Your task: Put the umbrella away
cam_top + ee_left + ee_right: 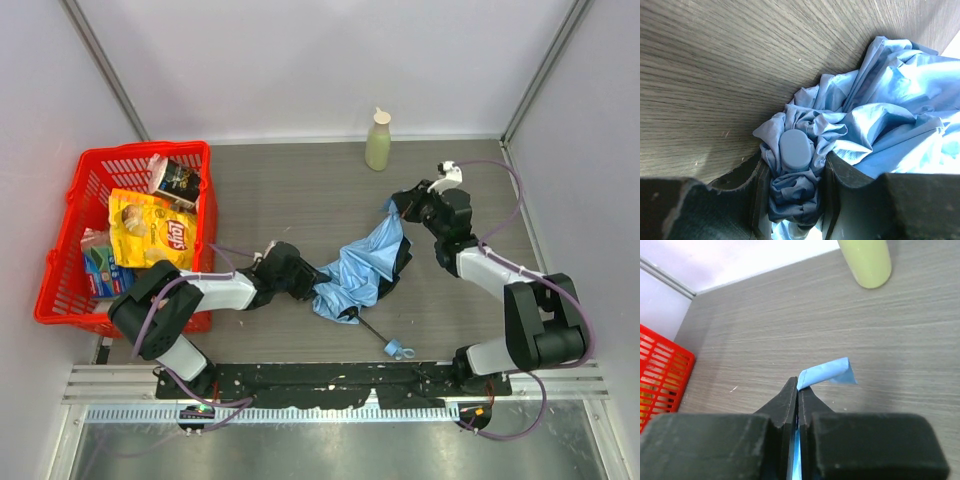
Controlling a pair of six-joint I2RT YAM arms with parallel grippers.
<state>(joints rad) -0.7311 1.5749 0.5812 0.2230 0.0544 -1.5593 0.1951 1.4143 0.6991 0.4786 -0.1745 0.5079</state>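
My left gripper [796, 172] clamps the bunched cloth of the blue umbrella [365, 262] lying mid-counter [290, 195], and my right gripper [798, 390] pinches a cloth edge at its far end, so I judge I'm gathering it and should next roll it tight, while the red basket [62, 250] at left holds a chip bag [150, 230] and other packets.

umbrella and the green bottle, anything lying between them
Only bare table separates the umbrella and the bottle, seen in the top external and right wrist views.
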